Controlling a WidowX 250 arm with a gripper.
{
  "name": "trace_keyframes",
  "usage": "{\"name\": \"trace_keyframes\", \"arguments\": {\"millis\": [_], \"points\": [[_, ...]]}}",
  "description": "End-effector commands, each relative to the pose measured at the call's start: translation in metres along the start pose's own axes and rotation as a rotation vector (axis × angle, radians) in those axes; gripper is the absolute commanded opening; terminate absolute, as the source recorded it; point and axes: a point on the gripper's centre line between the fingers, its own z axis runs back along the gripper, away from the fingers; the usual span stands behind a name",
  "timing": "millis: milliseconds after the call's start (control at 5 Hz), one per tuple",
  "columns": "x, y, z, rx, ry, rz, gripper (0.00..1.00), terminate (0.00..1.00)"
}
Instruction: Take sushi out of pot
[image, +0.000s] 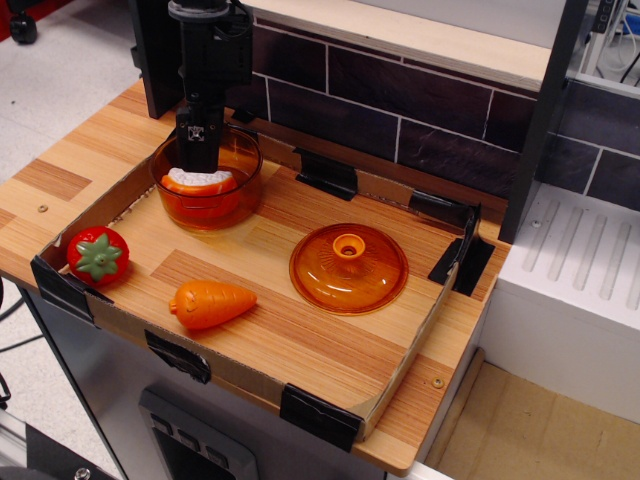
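Note:
The translucent orange pot (243, 190) stands at the back left of the wooden tray. The sushi (222, 183), orange with a white bumpy top, lies inside it. My gripper (197, 163) hangs straight down from the black arm and reaches into the pot, with its tips at the sushi's white top. The tips cover the middle of the sushi. I cannot tell whether the jaws are open or closed on it.
An orange domed lid with a knob (348, 268) lies at the tray's middle right. An orange toy carrot (212, 303) and a red strawberry (98, 256) lie near the front left. A low cardboard rim (400, 375) edges the tray; a dark tiled wall (400, 100) stands behind.

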Motion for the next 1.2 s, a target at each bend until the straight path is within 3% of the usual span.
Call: {"name": "trace_keyframes", "arguments": {"millis": [0,400,600,800,1000], "points": [[0.004,0.008,0.002,0.028,0.023,0.006,1.0,0.0],[0.005,0.01,-0.006,0.008,0.037,0.011,1.0,0.0],[0.005,0.012,-0.01,0.023,0.038,0.02,1.0,0.0],[0.006,0.01,-0.011,0.077,0.031,0.022,1.0,0.0],[0.007,0.009,-0.012,0.084,0.024,0.025,1.0,0.0]]}}
